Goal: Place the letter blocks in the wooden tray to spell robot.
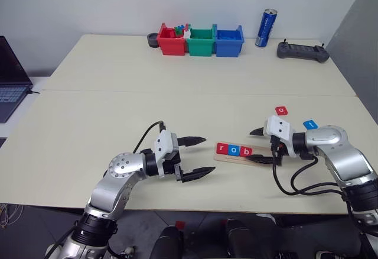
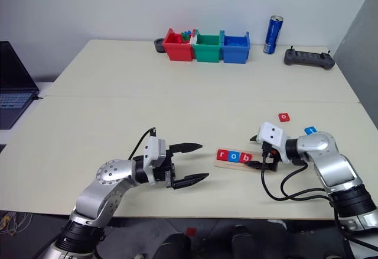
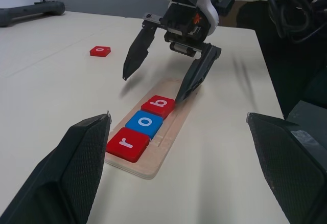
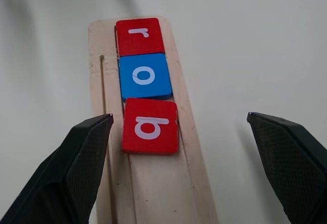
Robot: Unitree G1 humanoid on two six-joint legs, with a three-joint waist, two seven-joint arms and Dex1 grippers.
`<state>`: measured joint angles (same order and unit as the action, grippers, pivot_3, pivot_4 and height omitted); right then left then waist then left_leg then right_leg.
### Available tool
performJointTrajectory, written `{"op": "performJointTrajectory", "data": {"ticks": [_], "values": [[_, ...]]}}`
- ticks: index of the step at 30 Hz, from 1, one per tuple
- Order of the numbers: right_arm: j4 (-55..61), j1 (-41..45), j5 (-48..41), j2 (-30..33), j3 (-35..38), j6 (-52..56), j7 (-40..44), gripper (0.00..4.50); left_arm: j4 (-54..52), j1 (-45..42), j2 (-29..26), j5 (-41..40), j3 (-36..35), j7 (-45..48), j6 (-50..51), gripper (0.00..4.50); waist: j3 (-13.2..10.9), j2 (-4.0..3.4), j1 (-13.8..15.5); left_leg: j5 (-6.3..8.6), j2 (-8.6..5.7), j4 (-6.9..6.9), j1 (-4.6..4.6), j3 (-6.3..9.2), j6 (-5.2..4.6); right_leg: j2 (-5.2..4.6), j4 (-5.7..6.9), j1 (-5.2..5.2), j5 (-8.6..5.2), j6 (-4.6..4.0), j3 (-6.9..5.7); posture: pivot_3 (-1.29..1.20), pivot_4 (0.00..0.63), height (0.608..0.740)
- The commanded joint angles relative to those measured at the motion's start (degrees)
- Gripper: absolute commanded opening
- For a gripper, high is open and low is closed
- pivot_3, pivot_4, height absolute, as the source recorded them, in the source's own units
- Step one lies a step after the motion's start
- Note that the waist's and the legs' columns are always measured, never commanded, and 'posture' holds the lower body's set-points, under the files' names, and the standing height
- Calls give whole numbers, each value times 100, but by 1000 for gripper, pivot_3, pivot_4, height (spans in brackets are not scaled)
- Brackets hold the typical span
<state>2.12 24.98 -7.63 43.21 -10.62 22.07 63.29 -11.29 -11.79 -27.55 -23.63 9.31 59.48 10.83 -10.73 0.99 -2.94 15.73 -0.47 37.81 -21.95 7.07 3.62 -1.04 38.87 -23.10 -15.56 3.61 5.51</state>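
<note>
The wooden tray (image 1: 260, 156) lies near the table's front edge between my two grippers. Three letter blocks sit in its groove: red "r" (image 1: 222, 148), blue "o" (image 1: 234, 149) and red "b" (image 1: 246, 151), the "b" (image 4: 150, 126) slightly askew. A loose red "o" block (image 1: 282, 110) and a blue "t" block (image 1: 310, 125) lie beyond my right arm. My right gripper (image 1: 258, 146) stands open over the tray's bare right end, just past the "b", holding nothing. My left gripper (image 1: 207, 154) is open and empty, level, pointing at the tray's left end.
Red (image 1: 172, 40), green (image 1: 201, 42) and blue (image 1: 229, 41) bins stand in a row at the table's far edge, with a blue can (image 1: 266, 28) and a black controller (image 1: 303, 51) to their right. A laptop (image 1: 10, 78) sits far left.
</note>
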Motion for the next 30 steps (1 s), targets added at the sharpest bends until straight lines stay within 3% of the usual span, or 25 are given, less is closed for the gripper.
{"op": "performJointTrajectory", "data": {"ticks": [1,21,30], "values": [[-15,25,135,-79,-27,-215,-157,4479,-138,-31,-4,-1,-5,28,-77,4500,0,0,0,0,0,0,0,0,0,0,0,0,0,0,0,0,150,740],[-159,119,220,20,8,-472,-79,4479,-222,-32,-51,-13,4,22,-23,4500,0,0,2,0,-1,0,0,1,0,0,0,0,0,0,0,0,150,740],[908,-17,-898,384,611,1039,247,4479,-92,-129,-60,-5,5,122,-70,4500,0,0,9,0,0,0,-1,2,0,0,0,0,0,0,-1,0,150,740]]}}
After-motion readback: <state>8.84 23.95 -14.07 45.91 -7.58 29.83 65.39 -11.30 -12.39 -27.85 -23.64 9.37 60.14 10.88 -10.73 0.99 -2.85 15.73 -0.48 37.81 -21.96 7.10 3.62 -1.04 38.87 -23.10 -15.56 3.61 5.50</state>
